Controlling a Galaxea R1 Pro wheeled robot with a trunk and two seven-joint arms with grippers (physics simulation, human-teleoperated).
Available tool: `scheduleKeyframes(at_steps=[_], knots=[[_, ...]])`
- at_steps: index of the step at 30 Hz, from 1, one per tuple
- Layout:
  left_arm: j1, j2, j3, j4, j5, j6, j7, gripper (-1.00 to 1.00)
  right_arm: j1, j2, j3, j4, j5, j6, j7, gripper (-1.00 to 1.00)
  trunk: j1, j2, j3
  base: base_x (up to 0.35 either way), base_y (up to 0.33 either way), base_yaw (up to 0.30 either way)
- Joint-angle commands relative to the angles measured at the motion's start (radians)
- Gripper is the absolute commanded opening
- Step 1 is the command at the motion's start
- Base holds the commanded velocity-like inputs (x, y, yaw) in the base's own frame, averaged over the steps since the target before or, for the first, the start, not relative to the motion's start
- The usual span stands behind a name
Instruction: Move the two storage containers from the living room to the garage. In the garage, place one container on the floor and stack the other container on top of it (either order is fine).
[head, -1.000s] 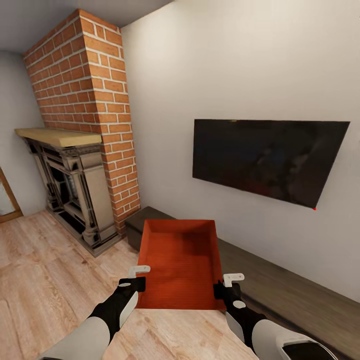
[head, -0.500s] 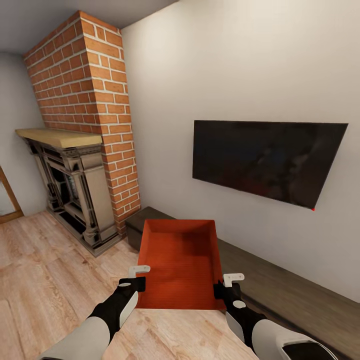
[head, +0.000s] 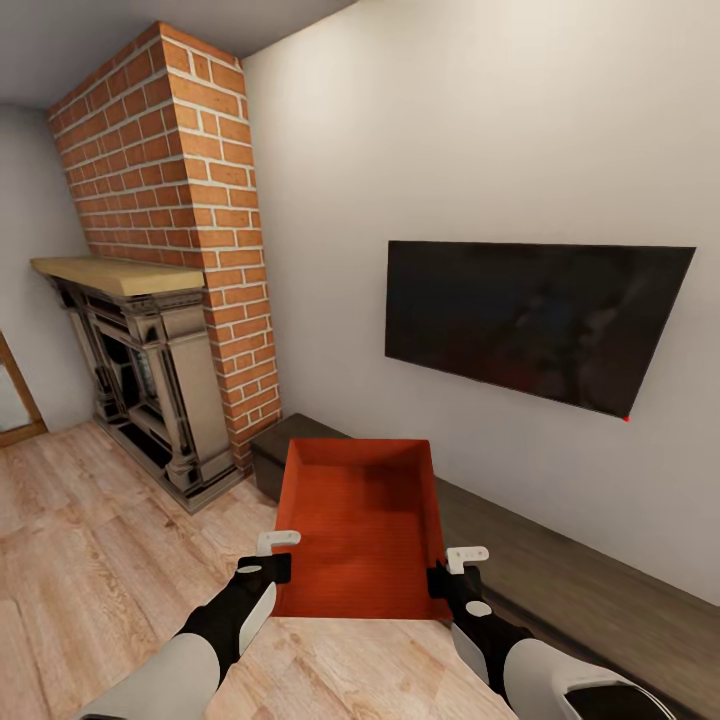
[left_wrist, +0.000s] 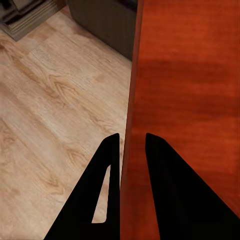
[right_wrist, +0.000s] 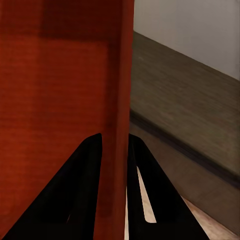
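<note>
While the view drifted a hair between the older frames, nothing differs from half a second ago: arms, bin and room match. Left gripper (head: 277, 560) reaches forward from the lower left, clamped on the left wall of the storage container (head: 362, 525); in the left wrist view its fingers (left_wrist: 107, 165) straddle that thin wall. Container is held level in the air, over the wood floor (head: 90, 560) and the near end of the dark cabinet (head: 560, 580), below the TV (head: 535, 315), fireplace (head: 150, 380) off to the left. Right gripper (head: 452, 572) pinches the right wall, forearm angled in from the lower right.
</note>
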Motion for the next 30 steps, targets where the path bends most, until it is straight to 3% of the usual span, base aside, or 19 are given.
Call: scheduleKeyframes(at_steps=[1, 30], knots=[[0.0, 0.0, 0.007, -0.004, -0.022, -0.065, 0.017, -1.0, 0.0, 0.008, -0.045, 0.002, 0.004, -0.001, -0.003, -1.0, 0.0, -0.001, 0.0, 0.0, 0.0, 0.0], [0.0, 0.0, 0.007, -0.004, -0.021, -0.065, 0.017, -1.0, 0.0, 0.009, -0.045, 0.002, 0.004, -0.003, -0.003, -1.0, 0.0, -0.001, 0.032, 0.0, 0.0, 0.174]])
